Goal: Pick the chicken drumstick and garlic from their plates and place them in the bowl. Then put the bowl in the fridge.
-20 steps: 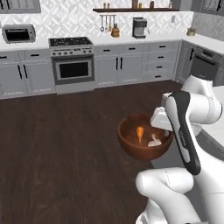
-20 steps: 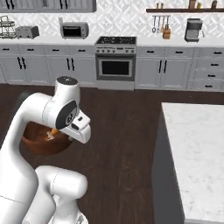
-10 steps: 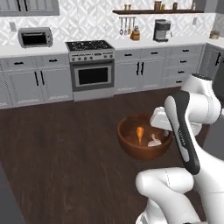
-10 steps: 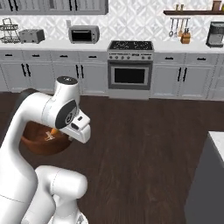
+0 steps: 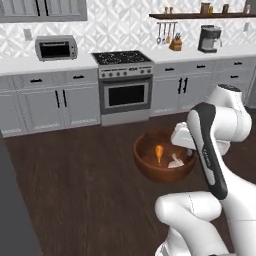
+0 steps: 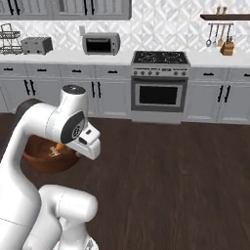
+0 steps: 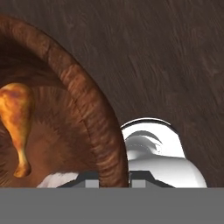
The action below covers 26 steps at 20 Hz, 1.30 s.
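Base swung left, fingers (image 7: pixel 113 181) clamping one bowl (image 5: pixel 150 165), one drumstick (image 5: pixel 159 152), one garlic (image 5: pixel 175 161)

Upper frame: cabinets (image 5: pixel 50 100) and stove (image 5: pixel 125 85) wall me in | centre: open dark floor (image 5: pixel 75 170) | left edge: dark panel (image 5: pixel 12 210) blocks.

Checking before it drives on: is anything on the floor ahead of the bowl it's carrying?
Nothing visible does. The gripper is shut on the rim of the bowl, which holds the chicken drumstick and garlic; the dark wood floor ahead is bare up to the cabinets. No fridge shows here.
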{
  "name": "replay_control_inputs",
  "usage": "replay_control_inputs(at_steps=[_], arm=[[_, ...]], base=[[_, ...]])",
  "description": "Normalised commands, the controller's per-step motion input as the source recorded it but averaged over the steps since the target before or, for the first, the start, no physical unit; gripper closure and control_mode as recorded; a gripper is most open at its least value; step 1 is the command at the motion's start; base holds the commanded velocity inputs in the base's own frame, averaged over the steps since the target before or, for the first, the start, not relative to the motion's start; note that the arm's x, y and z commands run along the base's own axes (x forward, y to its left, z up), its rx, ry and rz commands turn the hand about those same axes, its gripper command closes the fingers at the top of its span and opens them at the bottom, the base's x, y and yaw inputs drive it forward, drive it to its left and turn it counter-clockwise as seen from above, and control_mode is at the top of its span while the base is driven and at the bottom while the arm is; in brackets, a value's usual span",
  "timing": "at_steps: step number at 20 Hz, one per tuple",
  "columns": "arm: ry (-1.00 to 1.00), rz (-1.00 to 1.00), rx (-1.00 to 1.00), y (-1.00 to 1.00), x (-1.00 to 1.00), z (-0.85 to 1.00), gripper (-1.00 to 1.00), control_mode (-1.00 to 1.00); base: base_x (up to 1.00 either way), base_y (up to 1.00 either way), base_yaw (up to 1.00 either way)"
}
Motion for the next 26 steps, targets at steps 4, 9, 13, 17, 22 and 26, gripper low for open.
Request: replay_control_inputs(at_steps=[4, 9, 13, 17, 22, 26], arm=[[0.00, 0.00, 0.00, 0.00, 0.00, 0.00, 1.00, 1.00], [0.00, 0.00, 0.00, 0.00, 0.00, 0.00, 1.00, 1.00], [0.00, 0.00, 0.00, 0.00, 0.00, 0.00, 1.00, 1.00], [0.00, 0.00, 0.00, 0.00, 0.00, 0.00, 1.00, 1.00], [0.00, 0.00, 0.00, 0.00, 0.00, 0.00, 1.00, 1.00], [0.00, 0.00, 0.00, 0.00, 0.00, 0.00, 1.00, 1.00]], base=[[1.00, 0.05, 0.17], [1.00, 0.00, 0.37], [1.00, 0.00, 0.45], [1.00, 0.00, 0.49], [1.00, -0.04, 0.58], [1.00, -0.13, 0.62]])
